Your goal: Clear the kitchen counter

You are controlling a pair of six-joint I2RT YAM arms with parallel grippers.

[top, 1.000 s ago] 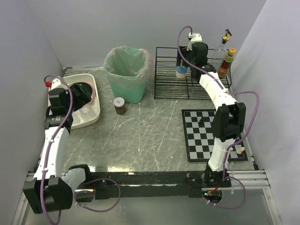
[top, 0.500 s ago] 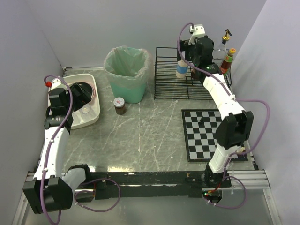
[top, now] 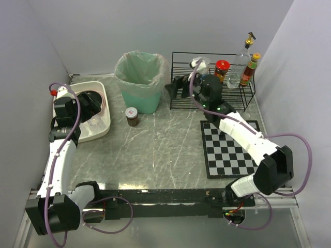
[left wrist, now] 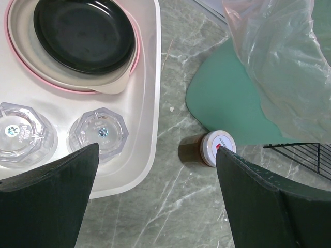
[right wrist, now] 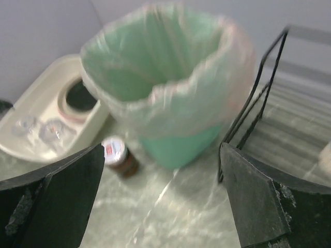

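1. Swung the right claw (top: pixel 177 88) out of the wire rack (top: pixel 238 95) and off to the left, still moving fast at the rack's left side, aimed toward the green-bagged bin (top: pixel 138 77).
2. Let go of the bottle gripped half a second before. Showed the claw spread wide afterwards, with nothing between the fingers (only bin, jar and marble in the gap on the wrist view).
3. Left that bottle (top: pixel 197 63) inside the rack, near a red-lidded jar (top: pixel 222 66). Could make out only its top behind the arm.
4. Kept the left claw (left wrist: pixel 158 155) where it had hovered a second earlier, over the near edge of the white tub (left wrist: pixel 147 93), likewise wide and holding nothing.
5. Found the grey marble tabletop (top: pixel 155 150) stretched beneath both arms from the front rail to the back wall, carrying the bin, tub, rack and the checkered mat (top: pixel 227 150).
6. Counted one loose item on the bare marble: a small brown jar (top: pixel 132 117) with a white lid, upright just in front of the bin, between tub and rack.
7. Judged one more item put away and the clearing close to finished, with the small jar the likely next pick (already beside the right-hand finger in the left wrist view, and now also faced by the right claw).
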